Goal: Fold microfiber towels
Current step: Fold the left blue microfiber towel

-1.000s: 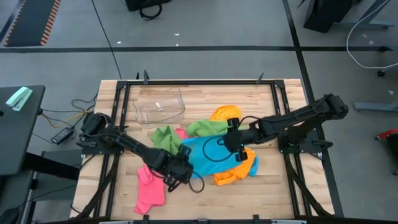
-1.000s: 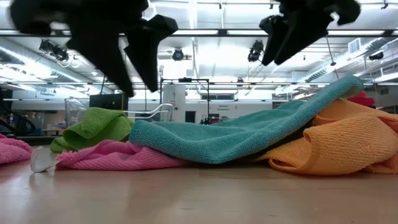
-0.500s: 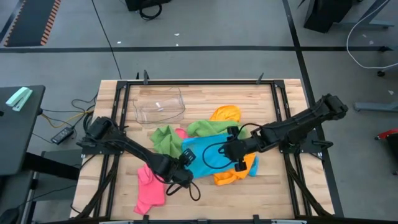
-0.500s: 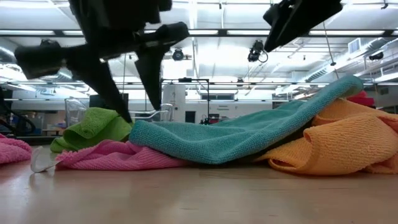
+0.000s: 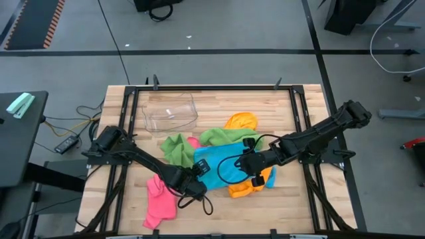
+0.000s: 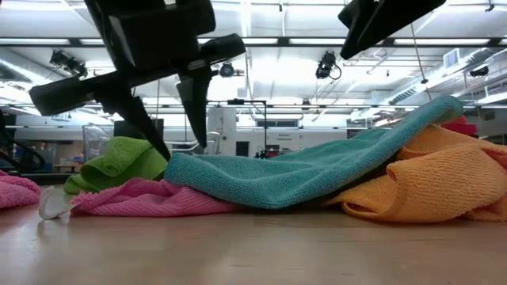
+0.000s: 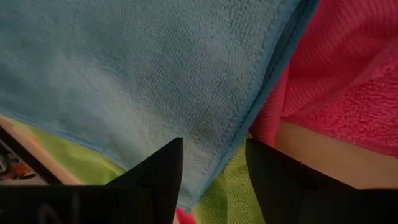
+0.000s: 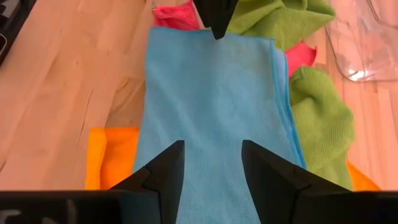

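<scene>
Left gripper (image 5: pixel 197 179): fingers apart over the blue towel (image 5: pixel 222 167) edge; nothing held
Right gripper (image 5: pixel 251 169): fingers apart above blue towel

The high camera looked straight down on the whole desk (image 5: pixel 133 106) from far above. The low camera sat at desk-top level, close to the towels, facing the room beyond. Each wrist camera looked forward past its own claw, very near the cloth. All four views shared the blue towel (image 5: pixel 219 166) (image 6: pixel 301 174) (image 7: pixel 137 74) (image 8: pixel 211 118) at the desk's centre.
</scene>
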Robot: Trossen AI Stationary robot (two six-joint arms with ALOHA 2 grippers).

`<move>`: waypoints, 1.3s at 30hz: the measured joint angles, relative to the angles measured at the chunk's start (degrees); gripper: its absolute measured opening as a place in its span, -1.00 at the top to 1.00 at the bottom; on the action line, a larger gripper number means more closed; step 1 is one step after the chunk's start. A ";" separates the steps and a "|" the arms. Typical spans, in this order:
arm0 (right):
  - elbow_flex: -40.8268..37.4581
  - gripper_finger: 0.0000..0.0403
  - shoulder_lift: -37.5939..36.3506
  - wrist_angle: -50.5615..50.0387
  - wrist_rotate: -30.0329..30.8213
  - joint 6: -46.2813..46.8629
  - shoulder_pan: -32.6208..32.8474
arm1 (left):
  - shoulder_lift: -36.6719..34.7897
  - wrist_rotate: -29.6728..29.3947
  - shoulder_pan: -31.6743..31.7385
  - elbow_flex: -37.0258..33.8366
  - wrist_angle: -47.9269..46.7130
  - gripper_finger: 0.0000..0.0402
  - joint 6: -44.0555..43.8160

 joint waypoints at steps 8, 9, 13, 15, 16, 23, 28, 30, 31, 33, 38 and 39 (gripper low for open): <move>0.00 0.16 0.00 -0.01 0.00 0.00 0.00 | 2.91 -2.03 -0.55 -0.26 -0.03 0.11 2.15; 0.00 0.16 0.00 0.00 0.00 0.00 0.00 | 3.26 -3.73 -0.84 -0.26 0.42 0.12 2.17; 0.00 0.16 0.00 -0.05 0.00 0.00 0.00 | 3.56 -6.42 -1.69 -0.26 0.97 0.17 1.75; 0.00 0.16 0.00 -0.03 0.00 0.00 0.00 | 3.54 -6.43 -2.08 -0.26 1.15 0.20 0.15; 0.00 0.16 0.00 -0.06 0.00 -0.01 0.00 | 3.50 -6.44 -2.30 -0.26 1.17 0.22 -0.69; 0.00 0.16 0.00 -0.03 0.00 -0.15 -0.04 | 2.71 -6.24 -3.62 -0.28 1.56 0.38 -3.64; 0.00 0.16 0.00 0.09 0.00 -0.09 -0.04 | 2.22 -6.20 -3.59 -0.28 4.13 0.45 -5.78; 0.00 0.16 0.00 0.14 0.00 -0.04 -0.04 | 2.19 -6.22 -3.53 -0.28 5.49 0.46 -5.82; 0.00 0.16 0.00 0.14 0.00 -0.02 -0.04 | 2.20 -6.22 -3.55 -0.28 5.48 0.46 -5.83; 0.00 0.16 0.00 0.08 0.00 0.08 -0.04 | 2.20 -6.19 -3.55 -0.28 5.69 0.46 -5.84; 0.00 0.16 0.00 0.03 0.00 0.24 -0.04 | 2.18 -4.08 -3.41 -0.28 4.08 0.47 -7.15; 0.00 0.16 0.00 0.03 0.00 0.24 -0.04 | 2.18 -3.28 -3.38 -0.28 3.10 0.47 -7.56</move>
